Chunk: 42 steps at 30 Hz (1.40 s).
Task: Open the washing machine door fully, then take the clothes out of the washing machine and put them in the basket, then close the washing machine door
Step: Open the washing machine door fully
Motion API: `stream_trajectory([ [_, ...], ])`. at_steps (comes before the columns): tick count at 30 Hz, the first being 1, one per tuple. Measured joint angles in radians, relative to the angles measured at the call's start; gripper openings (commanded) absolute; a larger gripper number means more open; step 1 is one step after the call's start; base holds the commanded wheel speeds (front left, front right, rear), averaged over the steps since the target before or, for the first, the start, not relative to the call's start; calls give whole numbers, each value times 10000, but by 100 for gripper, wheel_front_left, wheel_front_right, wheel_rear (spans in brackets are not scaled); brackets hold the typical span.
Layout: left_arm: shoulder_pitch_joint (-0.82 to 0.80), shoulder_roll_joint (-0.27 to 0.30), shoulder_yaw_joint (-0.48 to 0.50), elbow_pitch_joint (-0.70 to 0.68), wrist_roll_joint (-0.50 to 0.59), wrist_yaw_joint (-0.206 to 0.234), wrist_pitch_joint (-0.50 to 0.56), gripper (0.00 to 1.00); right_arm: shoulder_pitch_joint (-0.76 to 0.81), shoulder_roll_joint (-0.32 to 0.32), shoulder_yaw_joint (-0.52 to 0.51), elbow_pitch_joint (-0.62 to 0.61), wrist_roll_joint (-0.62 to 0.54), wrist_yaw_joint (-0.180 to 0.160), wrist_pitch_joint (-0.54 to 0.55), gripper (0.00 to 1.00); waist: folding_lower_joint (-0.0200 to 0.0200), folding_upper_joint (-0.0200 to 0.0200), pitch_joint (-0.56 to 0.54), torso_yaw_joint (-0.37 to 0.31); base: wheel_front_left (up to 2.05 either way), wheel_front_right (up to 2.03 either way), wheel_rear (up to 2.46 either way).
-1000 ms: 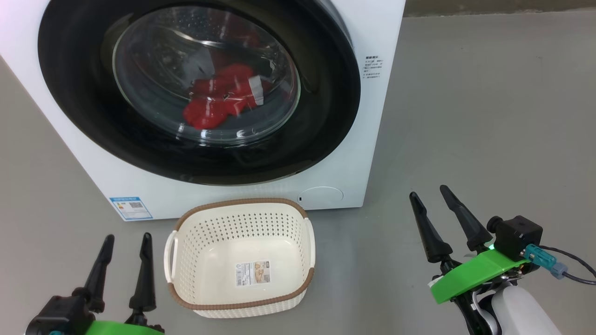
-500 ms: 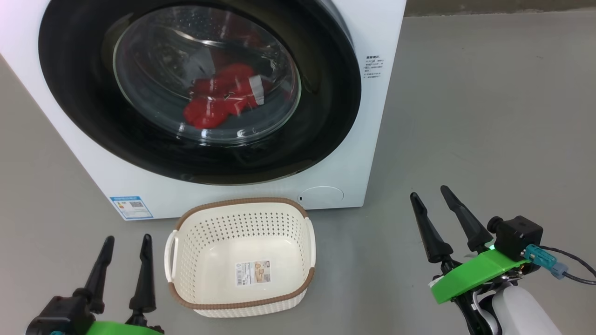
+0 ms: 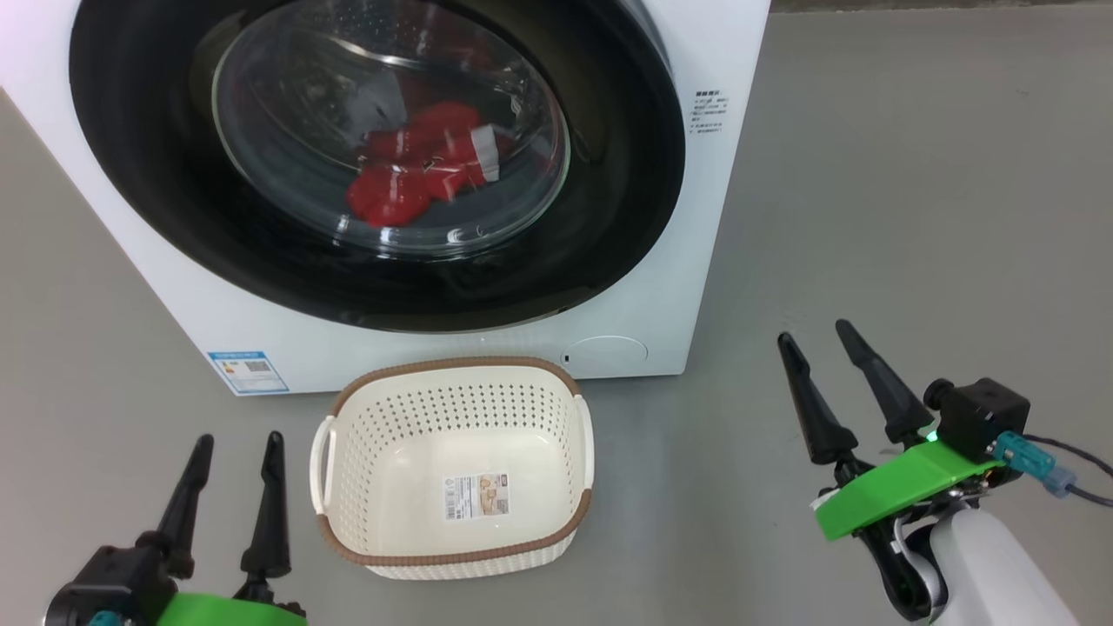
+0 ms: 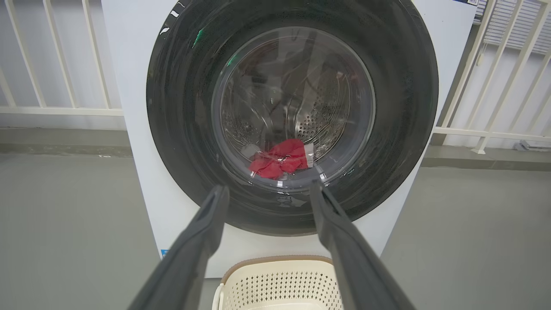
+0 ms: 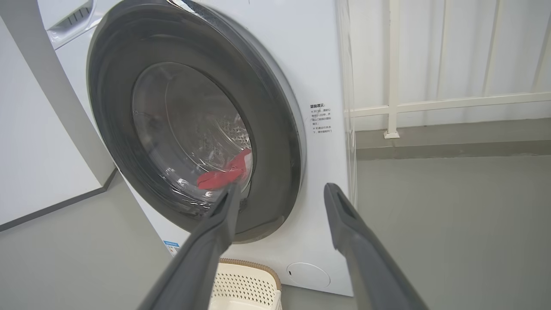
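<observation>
The washing machine (image 3: pixel 661 287) is a white front-loader, and its round black washing machine door (image 3: pixel 609 174) lies shut against the front. Through the glass the red clothes (image 3: pixel 409 178) lie low in the drum. The cream basket (image 3: pixel 456 363) stands on the floor just before the machine, with nothing in it. My left gripper (image 3: pixel 240 439) is open to the left of the basket. My right gripper (image 3: pixel 814 332) is open to the right of the machine's corner. The left wrist view faces the door (image 4: pixel 400 86) and clothes (image 4: pixel 282 158) between open fingers (image 4: pixel 269 188). The right wrist view shows its open gripper (image 5: pixel 283 188) before the door (image 5: pixel 275 150).
Grey floor (image 3: pixel 913 217) stretches to the right of the machine. A white railing (image 5: pixel 391 86) runs behind it, and a pale wall panel (image 5: pixel 38 150) stands on its other side. A cable (image 3: pixel 1078 452) trails from my right wrist.
The head camera has shifted a little, moving the whole picture up. My right gripper has edged slightly forward towards the machine. Both grippers stay open.
</observation>
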Motion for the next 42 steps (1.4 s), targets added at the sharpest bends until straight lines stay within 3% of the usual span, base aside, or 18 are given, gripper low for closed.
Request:
stream_trajectory([
  [15,-297,-6,-128,-6,0,0,0,100,-1022,-230,-445,345,374,0,0,100,-1,0,519,259,0,0,0],
  [34,-1097,-192,-284,-192,-84,0,0,100,-2973,-1009,-1172,1068,1475,0,-2,100,0,0,1675,1021,0,0,0],
  [35,-1108,-199,-276,-215,-86,0,0,100,-3084,-1041,-1177,1103,1542,0,-2,97,0,0,1738,1062,0,0,0],
  [36,-1113,-221,-270,-226,-96,0,0,100,-3188,-1099,-1204,1164,1547,0,-2,83,0,0,1798,1100,0,0,0],
  [37,-1118,-236,-278,-228,-102,0,0,100,-3306,-1172,-1244,1244,1557,2,-2,61,0,-1,1858,1139,0,0,0],
  [38,-1134,-257,-295,-232,-125,0,0,100,-3417,-1231,-1321,1312,1668,0,-2,47,0,0,1916,1181,0,0,0],
  [41,-1313,-265,-339,-272,-188,-2,0,100,-3778,-1400,-1335,1553,2159,0,-4,20,0,0,2071,1311,0,0,0],
  [42,-1357,-263,-337,-309,-186,0,0,100,-3921,-1461,-1289,1657,2328,0,-4,0,0,0,2124,1348,0,0,0],
])
